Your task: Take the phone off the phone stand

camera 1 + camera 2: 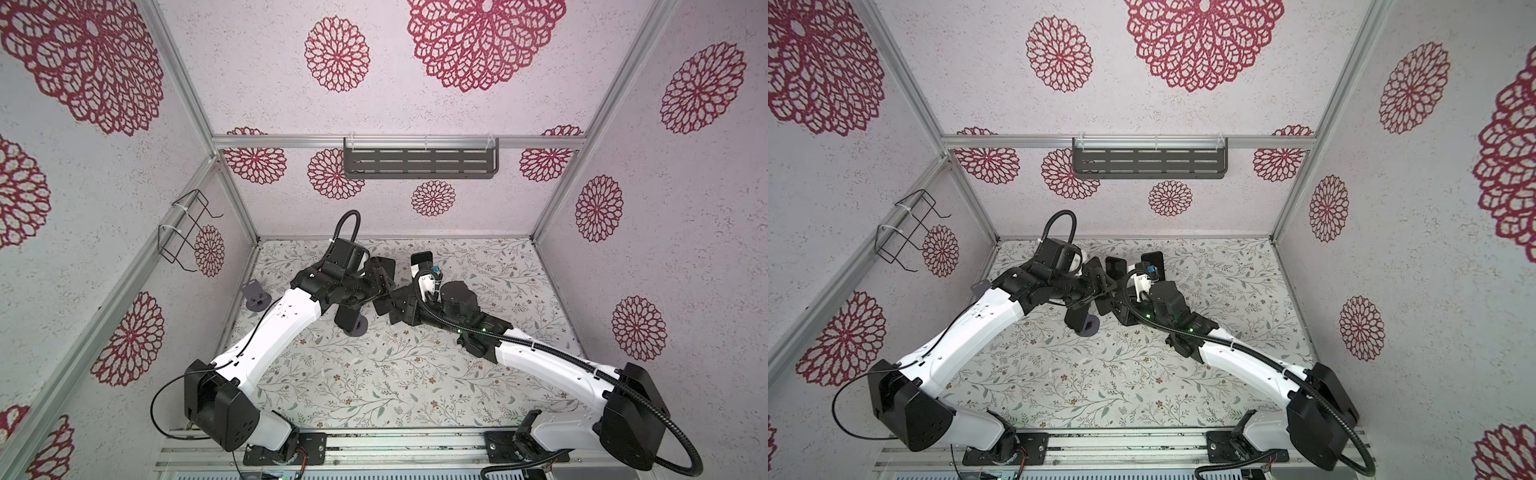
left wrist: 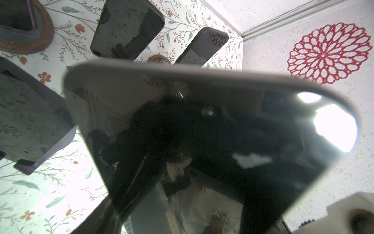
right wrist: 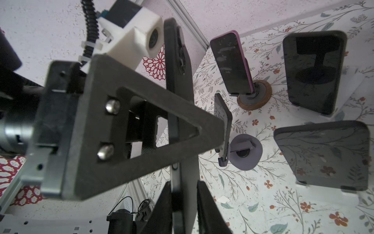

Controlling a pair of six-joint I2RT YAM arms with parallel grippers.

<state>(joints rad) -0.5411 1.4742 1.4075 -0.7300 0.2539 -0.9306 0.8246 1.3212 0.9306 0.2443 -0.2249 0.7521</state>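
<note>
Mid-table, up in the air between the arms: phone [image 3: 177,178], clear of the stand [image 3: 245,151]. The stand's cradle is edge-on from the right wrist and holds another phone.

Left gripper [image 1: 382,279] is clamped on the phone, jaws set wide. Right gripper [image 3: 183,188] straddles the phone's edge: one finger tight beside it, a sliver of light at the other, so not clamped.

Hard to see:
- Left wrist view is about half phone glass, full of reflections, only parts of the fingers visible.
- From the right wrist, left's near finger hides its far one.
- In both top views the wrists cover the phone; can't pick it out.

Beyond the stand are more propped phones: purple-cased [image 3: 230,64], black [image 3: 312,71], and a wider slab [image 3: 323,156].
</note>
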